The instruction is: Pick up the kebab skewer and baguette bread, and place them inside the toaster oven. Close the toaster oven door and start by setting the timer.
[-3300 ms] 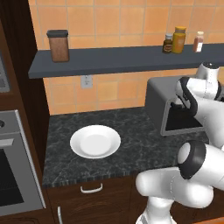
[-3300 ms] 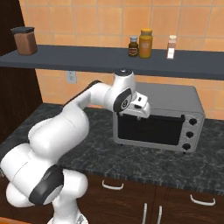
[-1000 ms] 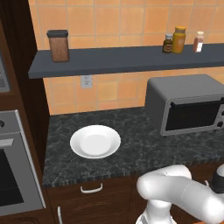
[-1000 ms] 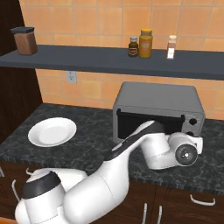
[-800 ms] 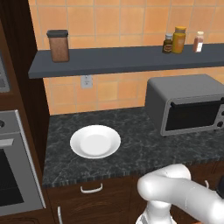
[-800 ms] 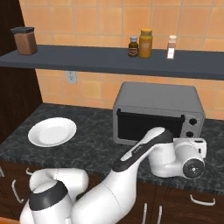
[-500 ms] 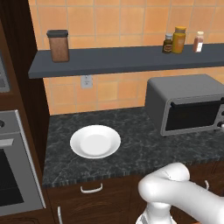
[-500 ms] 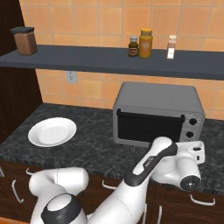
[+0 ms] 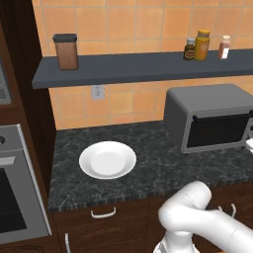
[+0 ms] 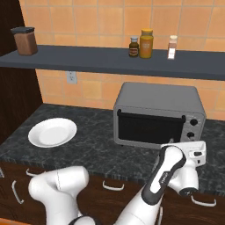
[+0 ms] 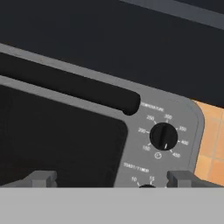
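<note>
With the toaster oven door (image 10: 149, 128) shut, the wide-open, empty gripper (image 11: 111, 178) should drop squarely onto the timer dial (image 11: 147, 187) (below the temperature knob (image 11: 163, 136)) before pinching.

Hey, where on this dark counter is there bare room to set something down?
Bare black speckled counter lies between the round white plate and the boxy grey toaster oven, and along the front edge below both. It is tightest at the oven's front right, where the gripper, jaws open, faces the knobs.
</note>
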### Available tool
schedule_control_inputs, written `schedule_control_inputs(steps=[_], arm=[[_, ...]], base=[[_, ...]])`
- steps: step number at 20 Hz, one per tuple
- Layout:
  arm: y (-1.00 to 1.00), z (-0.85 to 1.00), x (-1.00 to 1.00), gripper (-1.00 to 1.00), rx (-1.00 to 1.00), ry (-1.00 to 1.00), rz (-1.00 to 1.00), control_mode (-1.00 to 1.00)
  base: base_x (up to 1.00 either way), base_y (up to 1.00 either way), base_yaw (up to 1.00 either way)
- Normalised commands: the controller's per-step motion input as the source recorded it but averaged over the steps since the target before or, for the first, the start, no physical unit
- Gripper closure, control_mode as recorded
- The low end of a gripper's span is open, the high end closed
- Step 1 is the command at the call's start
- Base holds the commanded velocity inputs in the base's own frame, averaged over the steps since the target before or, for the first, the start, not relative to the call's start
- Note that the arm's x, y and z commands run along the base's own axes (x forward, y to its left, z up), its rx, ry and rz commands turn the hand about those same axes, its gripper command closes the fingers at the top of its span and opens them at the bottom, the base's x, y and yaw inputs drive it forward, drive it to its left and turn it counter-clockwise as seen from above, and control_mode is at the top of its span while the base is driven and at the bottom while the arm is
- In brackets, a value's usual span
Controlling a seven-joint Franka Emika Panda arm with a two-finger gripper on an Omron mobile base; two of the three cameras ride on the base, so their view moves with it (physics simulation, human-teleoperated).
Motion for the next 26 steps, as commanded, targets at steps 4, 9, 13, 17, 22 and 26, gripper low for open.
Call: schedule_control_inputs(steps=[4,9,13,17,22,26], arm=[[-0.27,-0.02,0.25,-1.00,0.00,-0.07,0.01,-1.00],[-0.32,0.00,0.19,-1.00,0.00,-0.01,0.07,-1.00],[-0.31,-0.09,0.02,-1.00,0.00,0.00,0.09,-1.00],[-0.11,-0.18,0.03,-1.00,-0.01,0.00,0.06,-1.00],[0.03,-0.17,0.21,-1.00,-0.03,0.00,0.00,-1.00],[-0.10,-0.13,0.33,-1.00,-0.06,0.00,0.00,-1.00]], base=[[0.00,0.00,0.00],[0.00,0.00,0.00],[0.00,0.00,0.00],[0.00,0.00,0.00],[0.00,0.00,0.00],[0.00,0.00,0.00]])
